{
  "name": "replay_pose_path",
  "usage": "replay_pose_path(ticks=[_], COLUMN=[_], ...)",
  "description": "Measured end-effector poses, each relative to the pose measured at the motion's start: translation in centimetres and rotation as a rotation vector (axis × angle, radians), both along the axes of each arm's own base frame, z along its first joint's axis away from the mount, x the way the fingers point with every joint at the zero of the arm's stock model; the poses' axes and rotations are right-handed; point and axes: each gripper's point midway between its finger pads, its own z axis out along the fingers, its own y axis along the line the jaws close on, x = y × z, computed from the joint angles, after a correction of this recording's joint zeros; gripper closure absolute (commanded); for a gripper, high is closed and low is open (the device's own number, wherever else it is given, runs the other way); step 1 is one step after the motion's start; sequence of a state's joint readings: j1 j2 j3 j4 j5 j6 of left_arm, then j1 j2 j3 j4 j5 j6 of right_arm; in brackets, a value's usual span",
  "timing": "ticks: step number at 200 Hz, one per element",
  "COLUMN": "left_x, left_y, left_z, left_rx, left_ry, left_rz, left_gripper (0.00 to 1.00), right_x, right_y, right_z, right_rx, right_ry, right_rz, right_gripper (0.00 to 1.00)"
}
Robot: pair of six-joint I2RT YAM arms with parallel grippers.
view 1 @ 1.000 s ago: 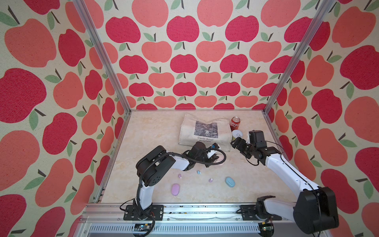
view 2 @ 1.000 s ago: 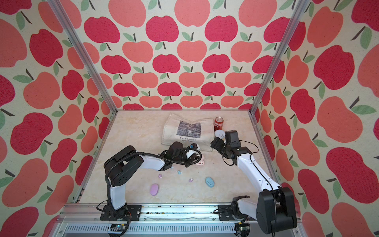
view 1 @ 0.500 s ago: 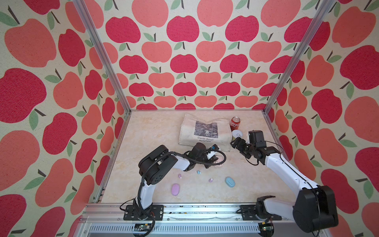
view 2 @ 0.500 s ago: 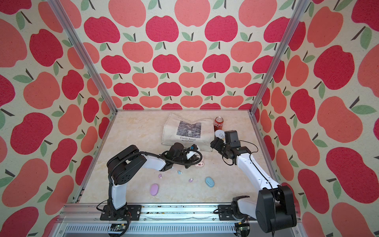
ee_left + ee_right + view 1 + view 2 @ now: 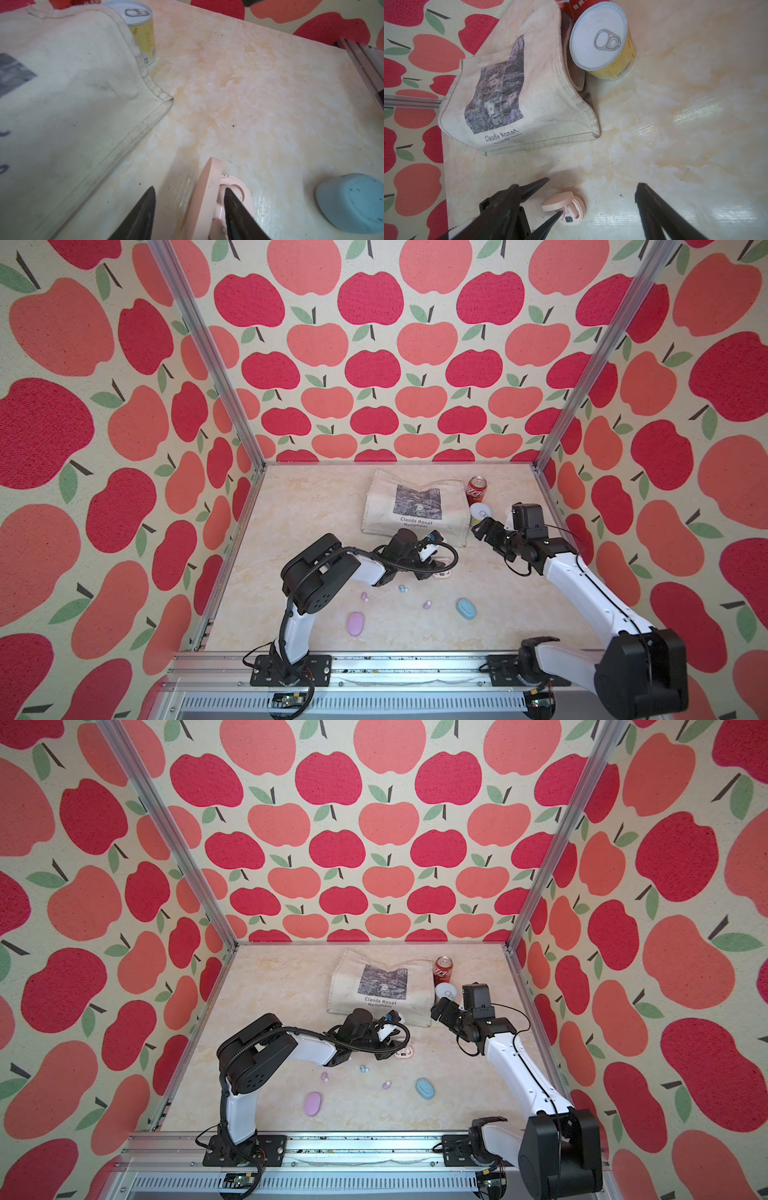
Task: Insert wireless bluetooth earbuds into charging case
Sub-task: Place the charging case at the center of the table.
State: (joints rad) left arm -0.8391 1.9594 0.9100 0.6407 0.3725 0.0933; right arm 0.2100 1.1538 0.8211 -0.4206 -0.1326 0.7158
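A pink charging case (image 5: 207, 199) stands with its lid raised, a pink earbud (image 5: 572, 207) seated in its base. My left gripper (image 5: 189, 188) is open, one finger on each side of the lid, not gripping. Loose on the table in both top views lie a light blue earbud (image 5: 402, 588) and two lilac earbuds (image 5: 364, 596) (image 5: 427, 605), with a closed lilac case (image 5: 355, 623) and a blue case (image 5: 466, 608) nearer the front. My right gripper (image 5: 478, 529) hangs open and empty above the table, to the right of the pink case.
A cream tote bag (image 5: 415, 506) lies at the back, right behind the left wrist. A red soda can (image 5: 476, 489) and a yellow tin with a white lid (image 5: 598, 35) stand beside it, close to my right gripper. Apple-patterned walls and metal posts enclose the table.
My left gripper was shut and has opened at the pink case. The left arm's elbow shifted slightly. The right arm has hardly moved.
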Motion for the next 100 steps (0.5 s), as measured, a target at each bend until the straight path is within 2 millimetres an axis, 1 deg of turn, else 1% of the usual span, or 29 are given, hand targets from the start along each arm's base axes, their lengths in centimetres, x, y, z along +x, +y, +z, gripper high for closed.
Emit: replay_pose_path(ticks=[7, 9, 15, 18, 22, 25, 27, 29, 35, 37, 41, 45, 46, 50, 53, 57, 60, 62, 68, 75, 82, 88, 93, 100], left_x=[0.2, 0.2, 0.4, 0.6, 0.7, 0.9, 1.0, 1.1, 1.3, 1.3, 1.4, 1.5, 1.5, 1.4, 1.3, 1.0, 0.7, 0.5, -0.2, -0.9, -1.6, -1.9, -2.0, -2.1], left_y=[0.6, 0.9, 1.5, 1.9, 2.4, 2.8, 3.2, 3.4, 4.4, 4.6, 5.3, 5.9, 6.2, 6.8, 7.4, 8.0, 8.7, 9.0, 10.2, 11.5, 12.9, 14.3, 15.3, 17.1], left_z=[1.0, 1.3, 2.7, 3.4, 4.8, 5.7, 6.7, 7.2, 9.8, 10.4, 12.4, 13.9, 14.6, 16.1, 17.7, 18.9, 20.4, 20.8, 22.9, 24.8, 26.1, 26.9, 27.1, 27.4], left_rx=[-0.015, -0.021, -0.044, -0.056, -0.081, -0.099, -0.117, -0.127, -0.176, -0.186, -0.223, -0.248, -0.26, -0.287, -0.314, -0.336, -0.361, -0.367, -0.407, -0.444, -0.474, -0.495, -0.501, -0.52], left_ry=[0.002, 0.005, 0.002, -0.002, -0.009, -0.008, -0.017, -0.018, -0.027, -0.028, -0.039, -0.047, -0.052, -0.057, -0.068, -0.067, -0.073, -0.07, -0.067, -0.055, -0.03, -0.003, 0.018, 0.065], left_rz=[0.033, 0.046, 0.073, 0.09, 0.11, 0.129, 0.138, 0.146, 0.18, 0.187, 0.206, 0.222, 0.229, 0.244, 0.257, 0.268, 0.277, 0.281, 0.297, 0.312, 0.331, 0.359, 0.381, 0.428], left_gripper=[0.26, 0.22, 0.14, 0.07, 0.0, 0.01, 0.01, 0.01, 0.01, 0.01, 0.01, 0.01, 0.01, 0.01, 0.01, 0.01, 0.01, 0.01, 0.01, 0.01, 0.01, 0.01, 0.01, 0.01], right_x=[-0.1, -0.1, -0.2, -0.2, -0.3, -0.3, -0.3, -0.4, -0.4, -0.5, -0.6, -0.7, -0.7, -0.9, -1.0, -1.2, -1.4, -1.5, -1.8, -2.1, -2.3, -2.5, -2.6, -2.8], right_y=[-0.3, -0.4, -0.8, -1.0, -1.3, -1.5, -1.7, -1.8, -2.2, -2.4, -2.7, -2.9, -2.9, -3.2, -3.3, -3.4, -3.4, -3.5, -3.5, -3.4, -3.3, -3.3, -3.2, -3.1], right_z=[0.5, 0.7, 1.3, 1.6, 2.1, 2.3, 2.6, 2.8, 3.4, 3.5, 4.0, 4.3, 4.3, 4.6, 4.8, 5.1, 5.2, 5.3, 5.6, 5.8, 6.0, 6.0, 5.9, 5.7], right_rx=[-0.004, -0.005, -0.006, -0.006, -0.006, -0.005, -0.005, -0.003, -0.002, 0.0, -0.001, 0.001, 0.0, -0.002, -0.004, -0.005, -0.007, -0.008, -0.009, -0.008, -0.006, -0.004, -0.003, -0.004], right_ry=[-0.008, -0.01, -0.019, -0.022, -0.028, -0.03, -0.033, -0.035, -0.043, -0.045, -0.052, -0.055, -0.056, -0.059, -0.061, -0.062, -0.063, -0.063, -0.065, -0.066, -0.066, -0.065, -0.059, -0.05], right_rz=[0.0, -0.001, -0.004, -0.006, -0.011, -0.015, -0.018, -0.02, -0.028, -0.03, -0.033, -0.036, -0.036, -0.04, -0.041, -0.04, -0.038, -0.036, -0.031, -0.024, -0.017, -0.012, -0.008, 0.001], right_gripper=[0.09, 0.09, 0.09, 0.09, 0.09, 0.09, 0.09, 0.09, 0.09, 0.09, 0.09, 0.09, 0.09, 0.09, 0.09, 0.09, 0.09, 0.1, 0.1, 0.11, 0.12, 0.13, 0.13, 0.14])
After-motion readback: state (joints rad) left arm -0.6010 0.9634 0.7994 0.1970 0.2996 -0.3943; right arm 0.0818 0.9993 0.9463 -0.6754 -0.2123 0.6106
